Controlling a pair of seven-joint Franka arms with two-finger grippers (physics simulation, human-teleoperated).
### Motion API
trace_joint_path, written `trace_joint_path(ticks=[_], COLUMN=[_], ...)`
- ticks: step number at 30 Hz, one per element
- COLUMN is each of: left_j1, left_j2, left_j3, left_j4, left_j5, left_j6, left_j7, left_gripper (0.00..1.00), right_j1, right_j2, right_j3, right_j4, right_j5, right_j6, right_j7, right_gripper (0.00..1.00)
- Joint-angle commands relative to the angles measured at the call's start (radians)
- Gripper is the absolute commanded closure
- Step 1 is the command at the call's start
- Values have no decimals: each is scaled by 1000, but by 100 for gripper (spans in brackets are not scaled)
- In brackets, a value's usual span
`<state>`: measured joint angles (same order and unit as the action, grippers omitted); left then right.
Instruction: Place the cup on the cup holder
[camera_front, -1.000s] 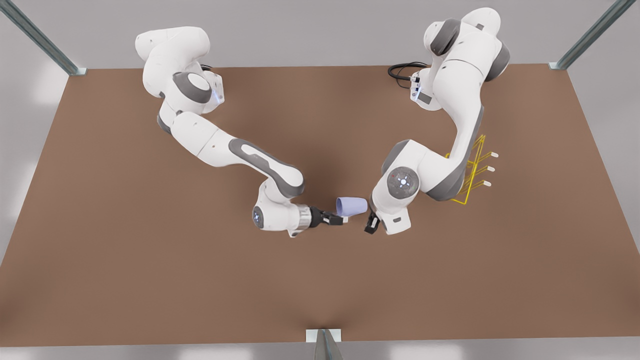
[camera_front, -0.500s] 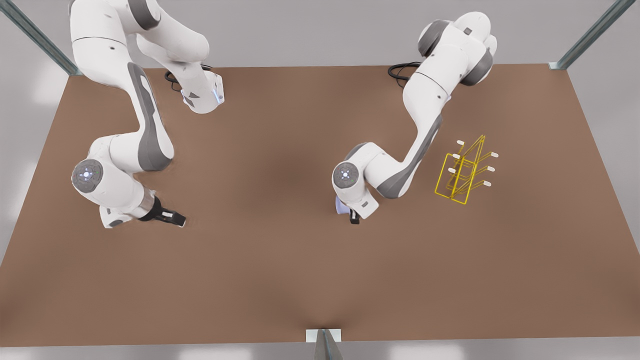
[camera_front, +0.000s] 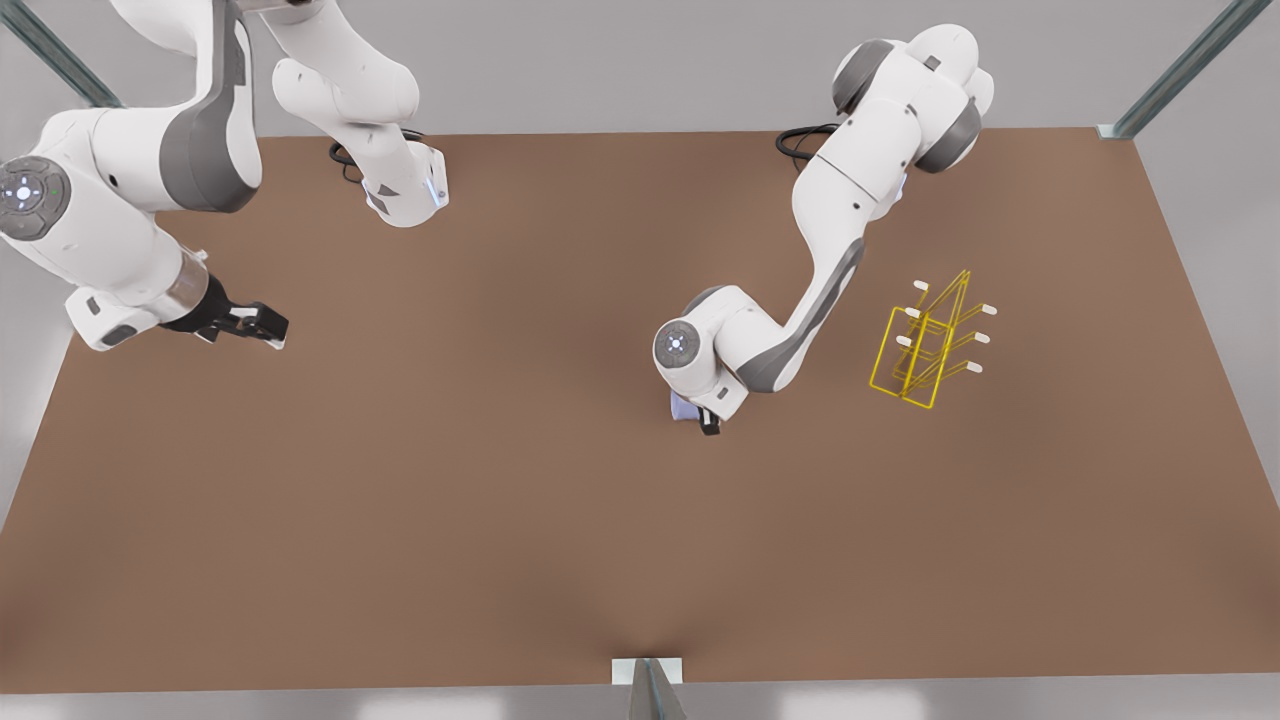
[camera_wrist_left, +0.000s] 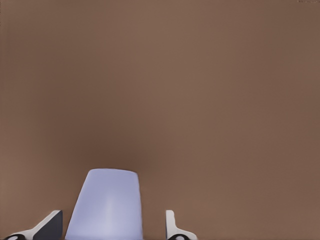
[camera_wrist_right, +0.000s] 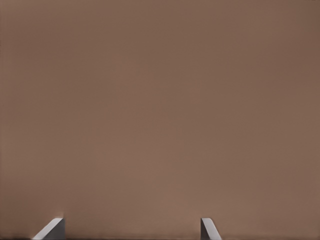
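Observation:
The lavender-blue cup (camera_front: 682, 408) peeks out from under the wrist of the arm on the front view's right, near the table's middle. In the left wrist view the cup (camera_wrist_left: 105, 205) sits between the fingers of my left gripper (camera_wrist_left: 113, 226), narrow end pointing away, with the fingers still spread wide around it. In the front view the left gripper (camera_front: 700, 420) is mostly hidden by its own wrist. The yellow wire cup holder (camera_front: 925, 350) stands to the right of that arm, apart from it. My right gripper (camera_front: 262, 325) hangs open and empty at the front view's far left; its fingertips (camera_wrist_right: 55, 227) show over bare table.
The brown table (camera_front: 500, 520) spreads wide around both arms. Black cables (camera_front: 800, 145) lie by the arm bases at the back edge. Metal frame posts (camera_front: 1180, 70) stand at the table's corners, and a bracket (camera_front: 647, 680) sits mid front edge.
The right gripper let go of the cup and swung far towards the front view's left. The left gripper moved over the cup and has not gripped it yet.

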<state>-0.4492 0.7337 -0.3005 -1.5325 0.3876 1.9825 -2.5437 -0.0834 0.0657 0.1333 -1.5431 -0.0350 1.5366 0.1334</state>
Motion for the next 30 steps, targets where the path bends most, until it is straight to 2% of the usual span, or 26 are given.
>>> trace_joint_path(ticks=[1,6,8,15,21,24,26,27,30], left_j1=[-6,-9,-17,-28,-34,-26,-25,-14,-8], left_j2=[0,-8,-2,26,49,50,47,47,43], left_j3=[0,-11,-11,-11,-20,-35,-46,-58,-65], left_j4=[-14,-51,-51,-63,-64,-64,-64,-63,-63], left_j5=[2,31,31,67,73,68,54,54,54], left_j6=[7,9,10,33,36,35,32,30,19], left_j7=[-168,-150,-147,-129,-72,-29,19,26,55], left_gripper=[0,0,0,0,0,0,0,0,1], right_j1=[-9,-9,-10,4,-10,-21,-24,-24,-16], right_j2=[17,17,23,75,149,177,132,101,121], right_j3=[3,-1,-3,-1,-6,-8,-6,-3,2], right_j4=[0,38,118,116,189,215,204,147,162], right_j5=[-6,-8,-3,-3,3,-6,-9,-8,-8], right_j6=[26,22,-38,-24,-44,-9,29,83,97], right_j7=[-146,-130,-127,-121,-135,-138,-138,-138,-139], right_gripper=[0,0,0,0,0,0,0,0,0])
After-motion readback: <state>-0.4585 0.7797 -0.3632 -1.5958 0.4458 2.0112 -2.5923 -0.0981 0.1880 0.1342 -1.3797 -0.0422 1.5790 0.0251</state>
